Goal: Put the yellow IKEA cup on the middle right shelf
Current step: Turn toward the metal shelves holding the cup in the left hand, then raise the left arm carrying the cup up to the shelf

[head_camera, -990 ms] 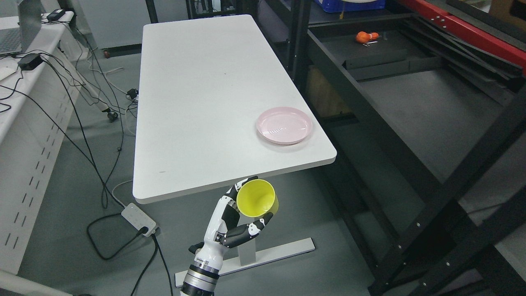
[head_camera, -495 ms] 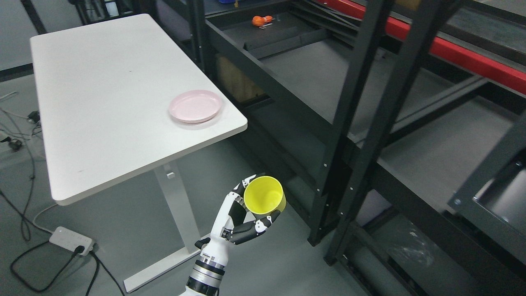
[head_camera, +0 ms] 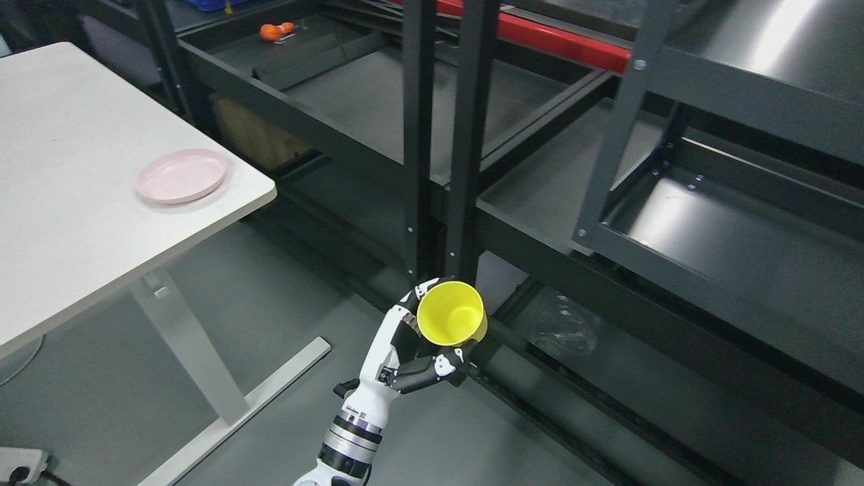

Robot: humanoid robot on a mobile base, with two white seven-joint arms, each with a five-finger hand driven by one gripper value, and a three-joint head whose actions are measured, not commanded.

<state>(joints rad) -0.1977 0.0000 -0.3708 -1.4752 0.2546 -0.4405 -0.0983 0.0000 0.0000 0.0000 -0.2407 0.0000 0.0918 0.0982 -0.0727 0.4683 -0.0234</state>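
The yellow cup (head_camera: 451, 314) is held in my left hand (head_camera: 433, 332), low in the middle of the head view, with its open mouth tilted toward the camera. The fingers (head_camera: 413, 297) curl behind its rim and the thumb presses below it. Hand and cup hover over the floor, just in front of the dark rack's twin uprights (head_camera: 466, 135). A dark grey metal shelf tray (head_camera: 729, 250) lies to the right, farther back than the cup. The right arm does not show.
A white table (head_camera: 67, 223) with a pink plate (head_camera: 181, 175) near its corner stands at the left. An orange object (head_camera: 273, 30) lies on a far rack shelf. A red beam (head_camera: 553, 40) crosses the top. A crumpled clear bag (head_camera: 563, 324) lies under the rack.
The camera has swung right: the table and plate slid to the picture's left and the rack shelves came into view. My left hand keeps its hold on the cup.
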